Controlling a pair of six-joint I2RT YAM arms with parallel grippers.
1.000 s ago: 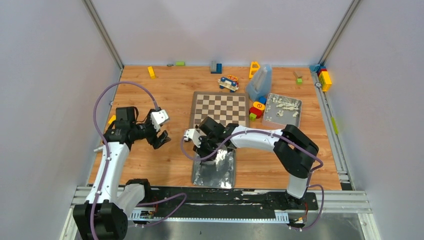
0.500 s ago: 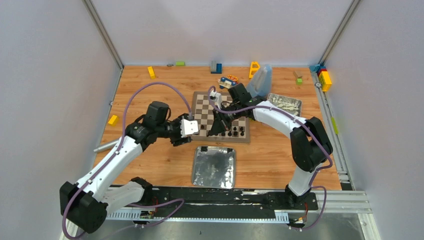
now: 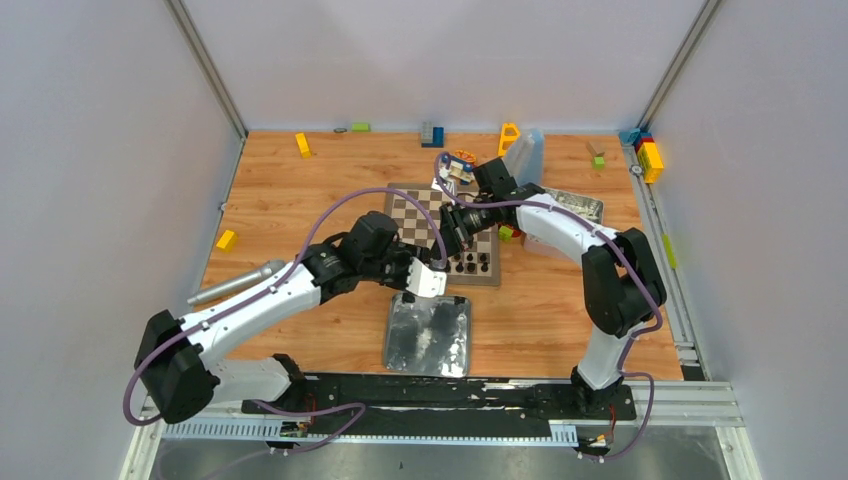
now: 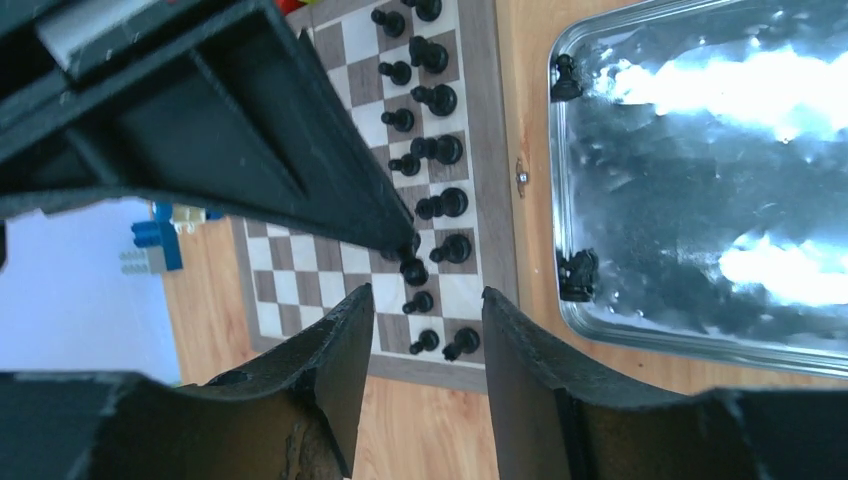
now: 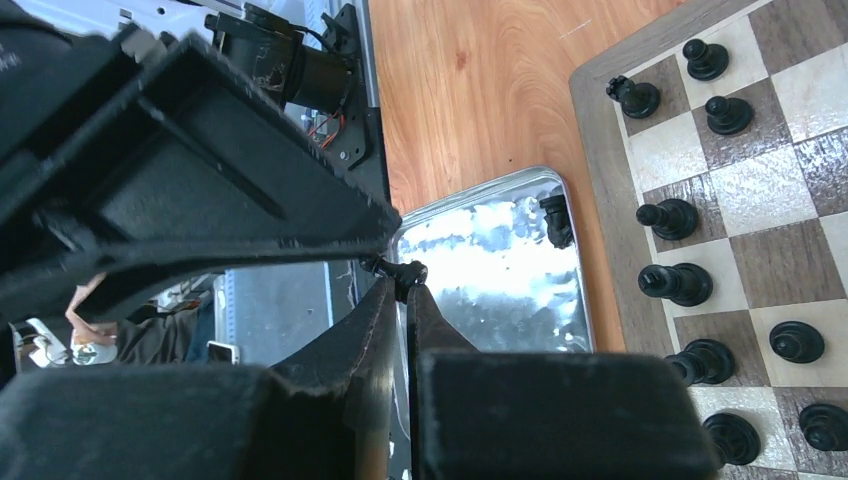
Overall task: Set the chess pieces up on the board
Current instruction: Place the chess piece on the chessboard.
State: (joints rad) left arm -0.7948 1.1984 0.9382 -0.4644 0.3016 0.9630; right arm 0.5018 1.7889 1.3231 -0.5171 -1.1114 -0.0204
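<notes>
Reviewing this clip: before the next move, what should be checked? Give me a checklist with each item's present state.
1. Grip of the right gripper on its chess piece: ok, shut on it.
2. The left gripper free: ok, jaws open, nothing between them.
3. The tray emptied: not ok, two pieces lie in it.
4. The placed pieces in two rows along one edge of the board: ok.
5. Clearance between the two grippers over the board: cannot tell.
</notes>
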